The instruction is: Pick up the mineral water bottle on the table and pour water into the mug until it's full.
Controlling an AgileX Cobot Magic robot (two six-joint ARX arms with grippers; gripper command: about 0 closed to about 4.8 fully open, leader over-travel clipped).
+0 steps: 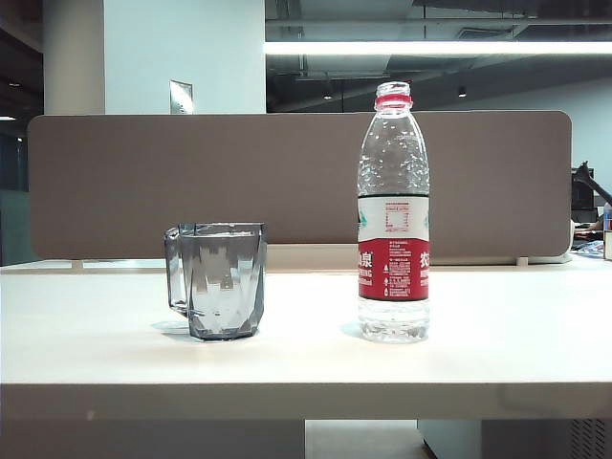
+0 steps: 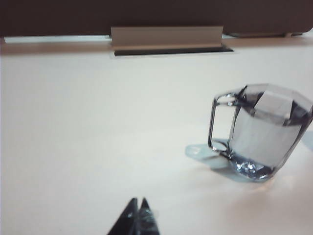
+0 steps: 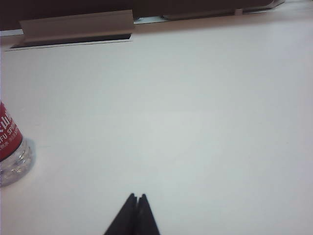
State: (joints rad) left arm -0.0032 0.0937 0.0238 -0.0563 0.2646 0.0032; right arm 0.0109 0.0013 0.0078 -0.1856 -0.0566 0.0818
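The mineral water bottle stands upright and uncapped on the table, right of centre; its base also shows in the right wrist view. Its water fills only the bottom. The smoky grey mug stands to its left, handle pointing left, and holds water close to the rim; the left wrist view shows the mug too. Neither arm appears in the exterior view. My left gripper is shut and empty, well short of the mug. My right gripper is shut and empty, away from the bottle.
A brown partition panel runs along the table's back edge, with a cable slot and pale cover in front of it. Bluish shadows lie on the table beside the mug's base.
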